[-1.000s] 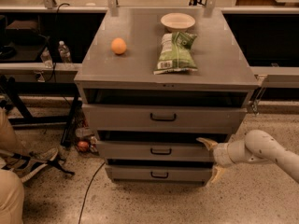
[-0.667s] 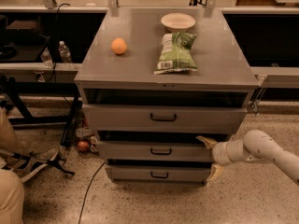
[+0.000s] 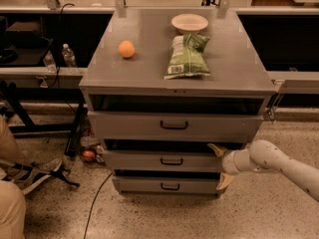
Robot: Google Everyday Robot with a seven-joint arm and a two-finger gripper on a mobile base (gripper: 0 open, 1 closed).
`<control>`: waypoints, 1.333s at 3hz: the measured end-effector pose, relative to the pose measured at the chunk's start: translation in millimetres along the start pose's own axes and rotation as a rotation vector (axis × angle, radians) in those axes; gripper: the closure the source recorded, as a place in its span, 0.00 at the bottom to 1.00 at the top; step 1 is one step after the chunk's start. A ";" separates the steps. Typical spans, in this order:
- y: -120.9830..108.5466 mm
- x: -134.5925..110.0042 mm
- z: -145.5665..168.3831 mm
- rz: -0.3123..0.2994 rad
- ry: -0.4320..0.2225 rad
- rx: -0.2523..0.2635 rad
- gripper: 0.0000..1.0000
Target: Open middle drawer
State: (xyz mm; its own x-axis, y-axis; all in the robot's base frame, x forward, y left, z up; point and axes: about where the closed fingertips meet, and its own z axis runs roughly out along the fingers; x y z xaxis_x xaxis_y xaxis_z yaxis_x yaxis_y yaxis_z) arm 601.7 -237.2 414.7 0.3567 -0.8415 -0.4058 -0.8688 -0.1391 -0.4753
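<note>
The grey cabinet (image 3: 174, 86) has three drawers stacked. The middle drawer (image 3: 134, 161) has a grey front with a small black pull handle (image 3: 171, 161) and stands out a little, with a dark gap above it. My gripper (image 3: 220, 166) is at the right end of that drawer front. Its fingers are spread, one fingertip (image 3: 216, 149) at the front's top corner and the other below it, by the bottom drawer (image 3: 144, 185). The white arm (image 3: 284, 166) comes in from the right. The taller top drawer (image 3: 129, 126) is slightly out too.
On the cabinet top lie an orange (image 3: 126, 49), a green chip bag (image 3: 188, 56) and a white bowl (image 3: 189, 22). A person's leg and shoe (image 3: 30, 176) are on the floor at left. A cable (image 3: 97, 198) and a small red object (image 3: 88, 156) lie by the cabinet's base.
The arm has shifted very slightly to the left. The gripper stays at the middle drawer's right end, and the drawers stand as before.
</note>
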 end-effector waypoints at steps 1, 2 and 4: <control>1.3 1.7 6.3 0.010 0.061 0.025 0.00; 10.2 6.8 9.5 0.035 0.076 0.018 0.16; 32.8 21.3 -6.0 0.102 0.093 -0.018 0.69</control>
State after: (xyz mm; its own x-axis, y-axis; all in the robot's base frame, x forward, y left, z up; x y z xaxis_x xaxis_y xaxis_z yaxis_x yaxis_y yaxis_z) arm 578.7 -262.8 395.1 0.2336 -0.8965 -0.3765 -0.9054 -0.0593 -0.4205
